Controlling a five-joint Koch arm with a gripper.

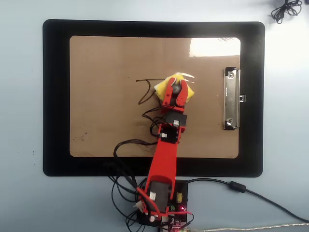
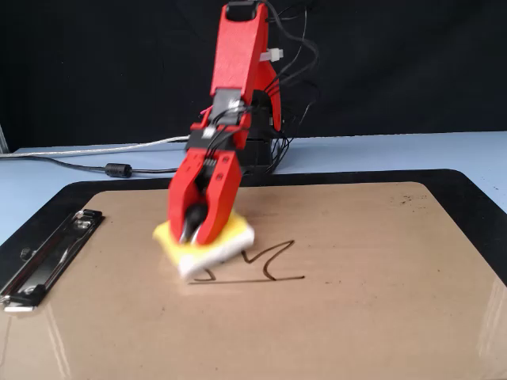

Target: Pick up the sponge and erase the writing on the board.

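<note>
Pale blue, the surface (image 1: pixel 21 96) carries a large black mat (image 1: pixel 55 96) with rounded corners, and on that mat lies the board (image 1: pixel 106 58), a tan clipboard whose silver clip (image 1: pixel 231 99) sits on its right short edge in the overhead view and at the lower left in the fixed view. Behind the surface in the fixed view hangs a dark backdrop (image 2: pixel 412 63).

A red arm (image 1: pixel 163 159) reaches from its base at the bottom edge of the overhead view out over the middle of the board. Its gripper (image 1: pixel 175 89) points down onto the sponge (image 1: pixel 189 91), a yellow-and-white block that rests flat on the board, yellow layer to the back and white layer to the front in the fixed view. The red jaws stand close together and press into the top of the sponge, so the gripper appears closed on it; a dark rounded part shows between them.

Part of the writing (image 1: pixel 144 92) shows just beside the sponge: in the overhead view a dark stroke and angled lines lie to the sponge's left, and in the fixed view a horizontal line with zigzag peaks runs from under the sponge's front edge toward the right. The sponge covers or touches the near end of this drawing.

Black cables (image 1: pixel 126 147) trail from the arm across the board's lower edge, and a grey cable (image 1: pixel 256 195) runs off to the right.
</note>
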